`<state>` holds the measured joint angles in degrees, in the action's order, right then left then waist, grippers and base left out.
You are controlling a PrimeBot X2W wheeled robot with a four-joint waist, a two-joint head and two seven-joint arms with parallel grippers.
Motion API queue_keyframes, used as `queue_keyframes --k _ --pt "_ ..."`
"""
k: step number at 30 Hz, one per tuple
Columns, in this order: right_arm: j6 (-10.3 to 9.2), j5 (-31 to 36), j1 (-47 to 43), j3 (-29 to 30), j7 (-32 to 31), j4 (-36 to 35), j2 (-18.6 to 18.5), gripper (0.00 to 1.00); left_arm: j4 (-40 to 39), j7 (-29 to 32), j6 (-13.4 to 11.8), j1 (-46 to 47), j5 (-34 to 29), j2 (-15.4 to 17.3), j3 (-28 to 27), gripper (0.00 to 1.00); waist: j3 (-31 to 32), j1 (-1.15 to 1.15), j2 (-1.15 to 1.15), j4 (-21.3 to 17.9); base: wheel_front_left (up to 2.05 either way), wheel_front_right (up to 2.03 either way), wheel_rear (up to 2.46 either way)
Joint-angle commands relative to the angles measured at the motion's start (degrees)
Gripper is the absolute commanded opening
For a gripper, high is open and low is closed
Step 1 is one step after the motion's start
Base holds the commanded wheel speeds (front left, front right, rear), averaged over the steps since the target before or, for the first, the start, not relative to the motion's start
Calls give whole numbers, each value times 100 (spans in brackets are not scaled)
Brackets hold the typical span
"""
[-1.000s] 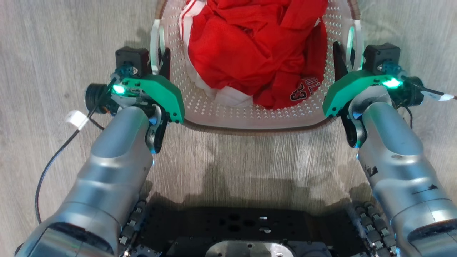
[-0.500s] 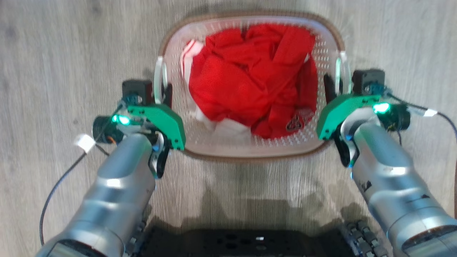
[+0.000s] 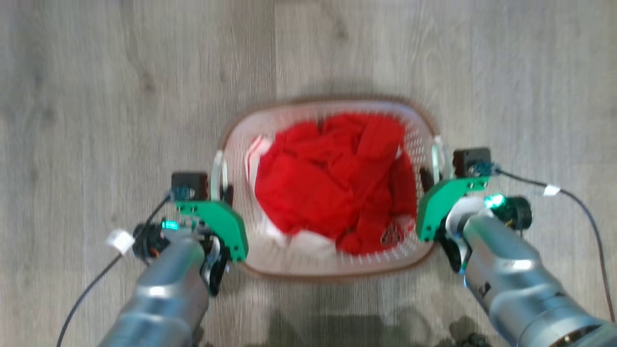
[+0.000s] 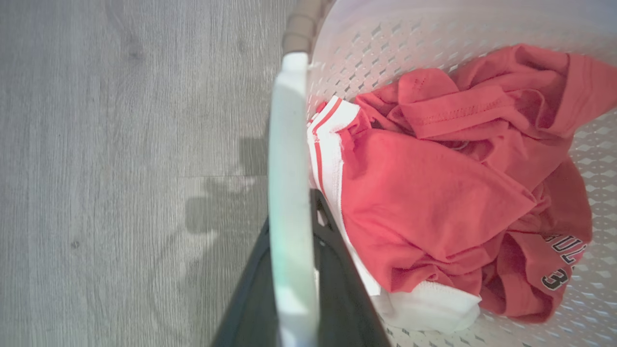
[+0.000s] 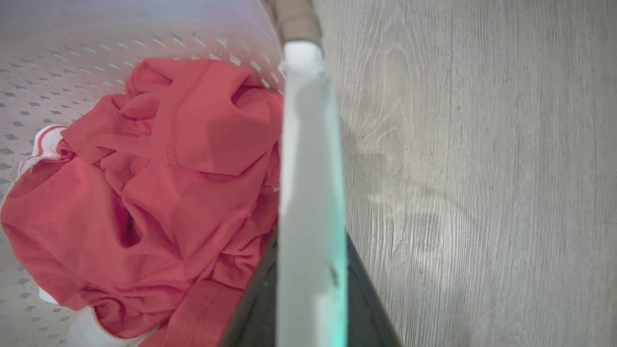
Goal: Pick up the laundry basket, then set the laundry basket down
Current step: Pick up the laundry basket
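White plastic with many small holes makes the walls of the basket (image 3: 289,123), and a brown woven-look rim (image 3: 332,275) goes around its rounded top. It is over the grey wood floor (image 3: 120,96) straight in front of me, between my two arms. I cannot tell if it rests on the floor or hangs just above it.

My left gripper (image 3: 224,190) is clamped on the left handle (image 4: 289,193). My right gripper (image 3: 430,176) is clamped on the right handle (image 5: 311,193). In each wrist view the white handle runs up between my two dark fingers and hides their tips.

Red clothes (image 3: 332,193) with some white cloth cover the bottom of the basket. A dark print on them is folded and cut off, so I cannot read it. The head view is blurred.
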<state>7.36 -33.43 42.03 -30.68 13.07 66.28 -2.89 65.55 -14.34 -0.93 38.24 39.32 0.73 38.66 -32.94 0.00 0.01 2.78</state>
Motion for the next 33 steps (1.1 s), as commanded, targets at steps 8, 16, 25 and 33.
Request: queue_keyframes --k 8,16,25,33 --pt "13 -684 -618 -776 -509 118 2 0 314 347 86 -412 504 215 264 0 1072 0 -1 -163 0 0 0" --pt "13 -1186 -970 -1258 -884 227 2 0 368 548 65 -758 820 215 562 0 1758 0 -1 -183 0 0 0" --pt "13 -1594 -1291 -1664 -1115 343 2 0 389 658 -4 -1146 1119 215 835 0 2371 0 -1 -207 0 0 0" --pt "13 -1846 -1406 -1932 -1138 357 2 0 475 717 55 -1329 1275 215 984 0 2713 0 -1 -237 0 0 0"
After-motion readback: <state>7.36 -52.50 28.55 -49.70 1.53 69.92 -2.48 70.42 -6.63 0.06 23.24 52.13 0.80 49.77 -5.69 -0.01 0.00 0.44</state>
